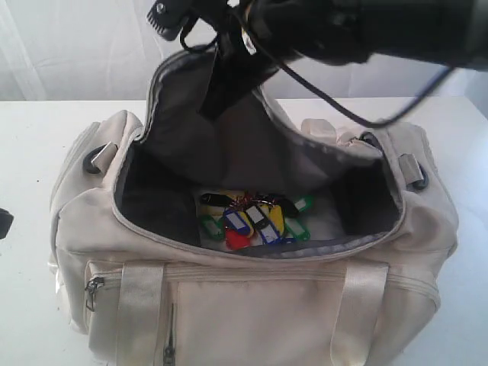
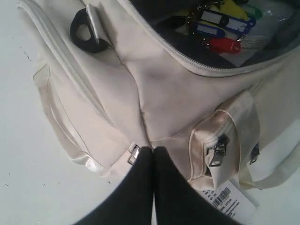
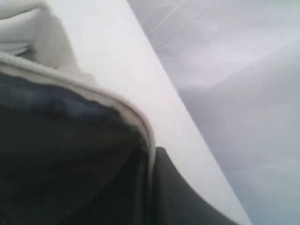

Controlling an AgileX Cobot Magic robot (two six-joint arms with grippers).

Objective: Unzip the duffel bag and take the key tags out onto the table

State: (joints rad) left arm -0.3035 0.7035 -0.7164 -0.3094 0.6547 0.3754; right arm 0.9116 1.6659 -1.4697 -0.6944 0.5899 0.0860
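The cream duffel bag [image 1: 252, 305] stands unzipped on the white table [image 1: 30, 152]. Its curved top flap [image 1: 183, 114] is lifted, showing dark grey lining. My right gripper [image 1: 221, 88] is shut on the flap's piped edge [image 3: 140, 124] and holds it up. The key tags [image 1: 255, 217], red, blue, green and yellow, lie in a bunch on the bag's floor; the left wrist view shows them too [image 2: 220, 26]. My left gripper [image 2: 153, 149] is shut, with its tips in the air, clear of the bag's end.
A white barcode hang tag [image 2: 227, 199] lies on the table [image 2: 28, 164] by the front pocket. Black strap rings [image 1: 95, 160] sit at both ends of the bag. The right arm's cable [image 1: 343, 110] loops over the bag's back. A white curtain [image 1: 61, 46] hangs behind.
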